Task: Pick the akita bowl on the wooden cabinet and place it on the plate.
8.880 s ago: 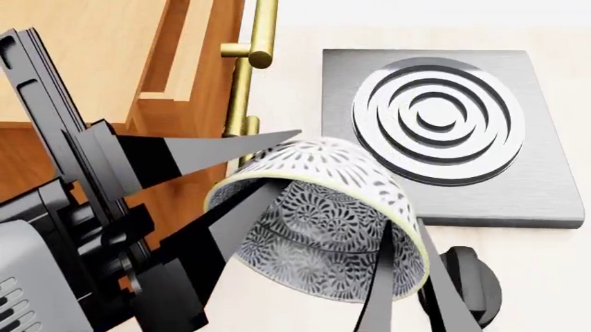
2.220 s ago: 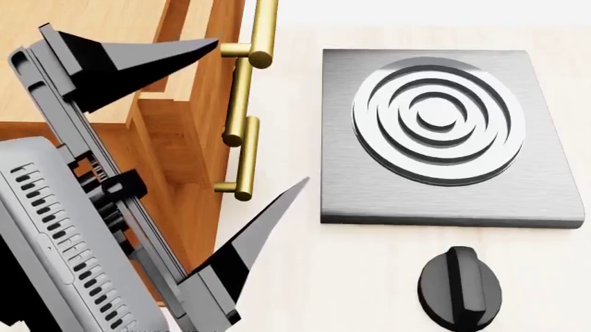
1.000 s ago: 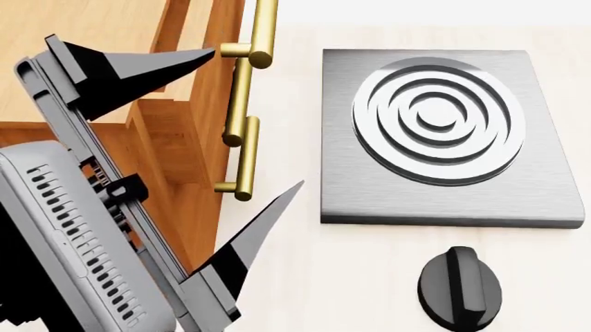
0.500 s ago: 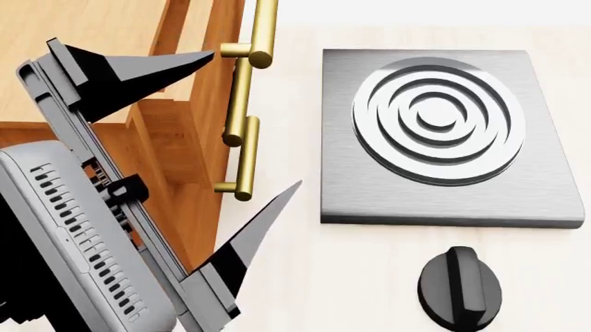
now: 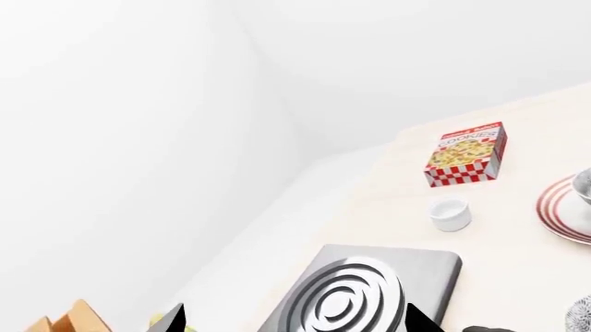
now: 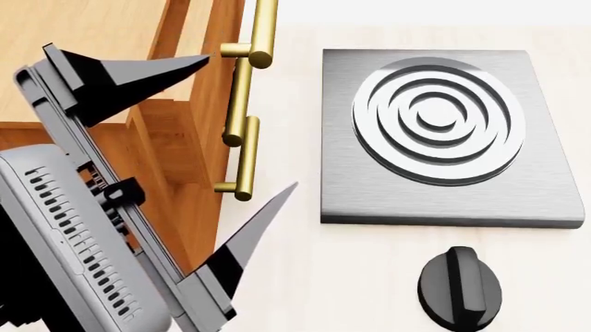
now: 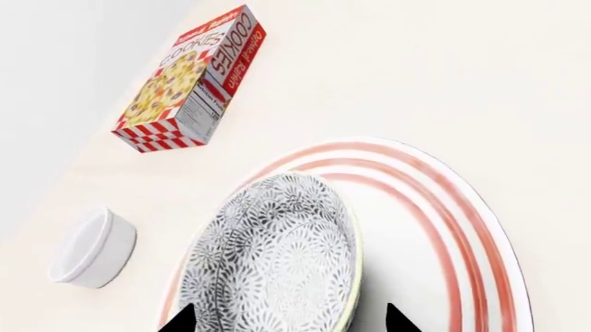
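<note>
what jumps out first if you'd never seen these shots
In the head view, the left gripper fills the near left, jaws wide open and empty, in front of the wooden cabinet, with the ringed stove burner to its right. In the right wrist view, the speckled akita bowl sits on the red-ringed plate, with a cookie box and a white cup beyond.

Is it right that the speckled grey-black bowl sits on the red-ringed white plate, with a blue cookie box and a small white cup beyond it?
Nearly. The cookie box is red and white, not blue, as the right wrist view shows. The speckled grey-black bowl does sit on the red-ringed white plate, with the small white cup beyond.
</note>
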You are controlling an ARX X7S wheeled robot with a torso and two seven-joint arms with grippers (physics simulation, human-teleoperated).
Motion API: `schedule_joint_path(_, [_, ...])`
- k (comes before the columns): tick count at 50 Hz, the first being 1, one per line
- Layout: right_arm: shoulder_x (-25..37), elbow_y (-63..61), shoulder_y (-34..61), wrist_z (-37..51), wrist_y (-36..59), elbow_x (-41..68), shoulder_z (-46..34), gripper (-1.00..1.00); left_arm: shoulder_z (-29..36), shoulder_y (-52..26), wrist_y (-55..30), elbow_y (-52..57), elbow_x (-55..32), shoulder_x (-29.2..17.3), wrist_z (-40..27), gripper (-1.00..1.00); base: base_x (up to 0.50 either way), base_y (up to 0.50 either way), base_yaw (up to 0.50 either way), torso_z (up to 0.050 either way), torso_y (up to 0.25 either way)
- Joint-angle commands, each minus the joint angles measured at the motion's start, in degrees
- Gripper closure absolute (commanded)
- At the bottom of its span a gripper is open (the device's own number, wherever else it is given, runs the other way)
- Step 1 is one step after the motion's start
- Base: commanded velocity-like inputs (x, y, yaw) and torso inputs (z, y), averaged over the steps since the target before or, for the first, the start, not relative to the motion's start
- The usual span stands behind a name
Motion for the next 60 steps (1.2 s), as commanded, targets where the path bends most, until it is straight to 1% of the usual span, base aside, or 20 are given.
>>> schedule_joint_path(1, [1.4,-6.0,-3.8,1.9,-0.1,1.2,3.2,-1.0,-0.8,0.1,0.0,0.6,-0.9,-0.7,-0.5,-1.0,0.0,0.0,0.0,0.0,0.0])
schedule_joint_path(8, [2.6,-10.8,-8.7,3.7,-0.1,2.9,7.8,-1.0,-1.3,0.2,0.0,1.3,-1.4,-1.0,-1.0,-1.0,0.0,0.0,0.0,0.0,0.0])
schedule_joint_path(16, [2.4,-13.2,-12.9,3.6,-0.7,4.0,12.0,-1.0,-2.3,-0.2,-0.5,2.1,-2.6,-1.4,-1.7,-1.0,0.0,0.0,0.0,0.0,0.0])
schedule_joint_path(28, [3.6,-20.4,-14.1,2.3,-2.8,1.6,15.3,-1.0,-2.9,-0.6,-1.0,2.7,-3.6,-1.6,-2.4,-1.0,0.0,0.0,0.0,0.0,0.0])
schedule_joint_path(29, [4.7,-21.5,-14.4,3.1,-2.7,0.0,15.1,-1.0,-2.7,-0.5,-0.8,2.6,-3.4,-1.6,-2.3,-1.0,0.0,0.0,0.0,0.0,0.0])
schedule_joint_path(34, [6.4,-26.5,-13.2,3.5,-3.5,1.2,17.7,-1.0,-2.7,-0.4,-0.5,2.5,-3.3,-1.7,-2.2,-1.0,0.0,0.0,0.0,0.0,0.0])
schedule_joint_path(37, [8.6,-29.1,-11.6,4.4,-3.0,1.3,17.3,-1.0,-2.5,0.0,-0.1,2.4,-3.0,-1.8,-2.2,-1.0,0.0,0.0,0.0,0.0,0.0])
schedule_joint_path(49, [13.6,-33.5,-7.4,6.2,-1.9,1.4,15.4,-1.0,-2.5,0.8,0.6,2.6,-2.8,-2.4,-2.4,-1.0,0.0,0.0,0.0,0.0,0.0])
schedule_joint_path(53, [16.1,-35.1,-5.1,7.3,-1.3,1.2,13.5,-1.0,-2.4,1.1,1.0,2.5,-2.5,-2.5,-2.2,-1.0,0.0,0.0,0.0,0.0,0.0])
schedule_joint_path(60, [18.7,-36.6,-2.2,8.4,-0.7,0.5,10.7,-1.0,-2.5,1.3,1.2,2.6,-2.7,-2.7,-2.4,-1.0,0.0,0.0,0.0,0.0,0.0])
